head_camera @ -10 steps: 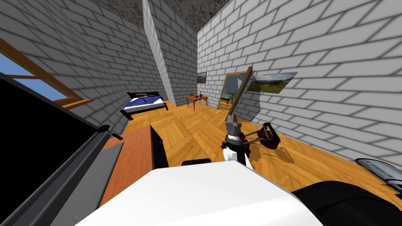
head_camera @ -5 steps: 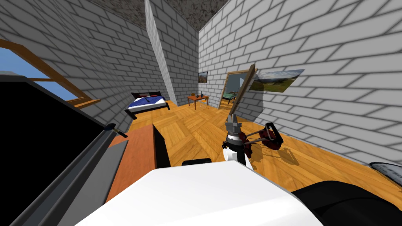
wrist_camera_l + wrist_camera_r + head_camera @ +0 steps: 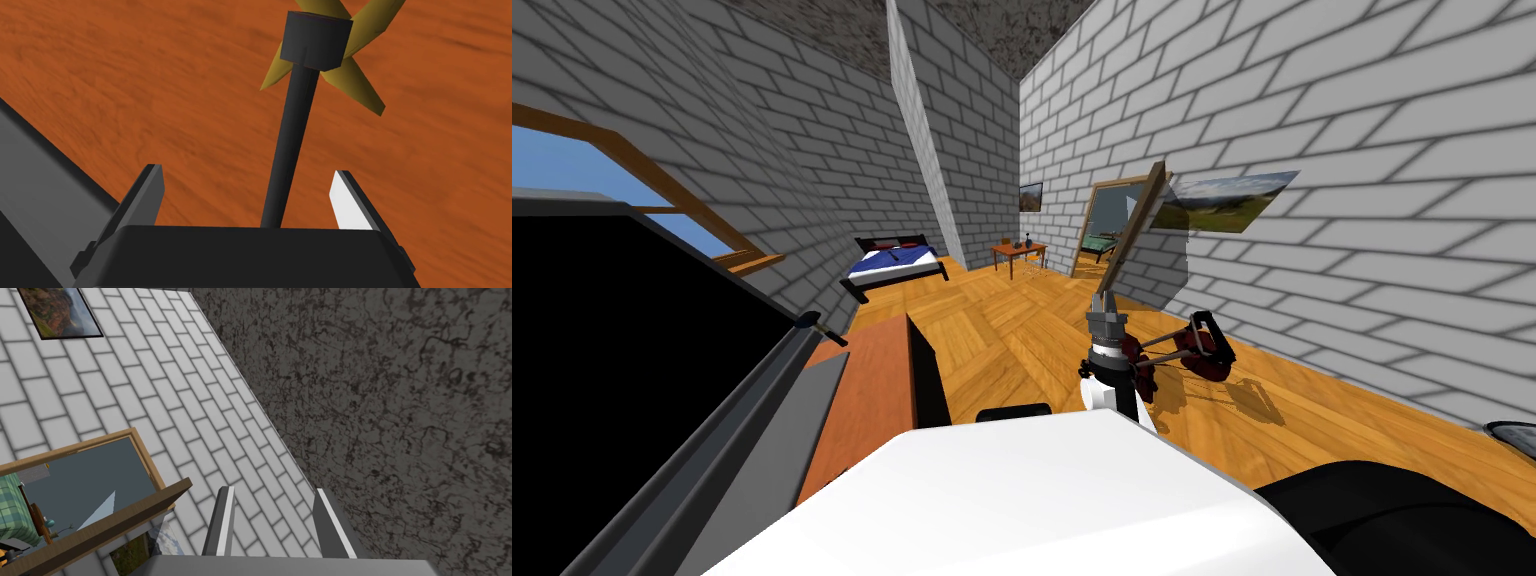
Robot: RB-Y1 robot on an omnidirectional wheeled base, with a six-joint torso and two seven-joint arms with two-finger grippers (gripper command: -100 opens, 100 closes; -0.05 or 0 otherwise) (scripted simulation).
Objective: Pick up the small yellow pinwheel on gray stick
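Two fingers: the thin grey fingers (image 3: 345, 200) of my left gripper (image 3: 247, 170) stand wide apart. They squeeze nothing yet.
Between them: the small pinwheel with yellow blades on a dark grey stick (image 3: 293, 125). The stick runs out of the gap, away from my hand. It touches neither finger and sits a bit nearer one than the other.
Why there: I think the hand is set this way so that one squeeze catches the thin stick from both sides.
Far end of the stick: a dark square block (image 3: 316, 40) holds the pointed yellow blades (image 3: 357, 90), which fan out behind it.
Behind it: a flat orange-brown wood top (image 3: 125, 75). I cannot tell if the pinwheel lies flat on it or leans.
To the side: a smooth grey strip (image 3: 35, 170) runs past one finger. Bumping it could push my hand off line.
Next move: close slowly on the stick, then lift. A stick so thin may slip or turn, so the squeeze should be even.
Other hand: my right gripper (image 3: 274, 489) is held up in front of me, out of the way. Its fingers have a small gap and hold nothing.
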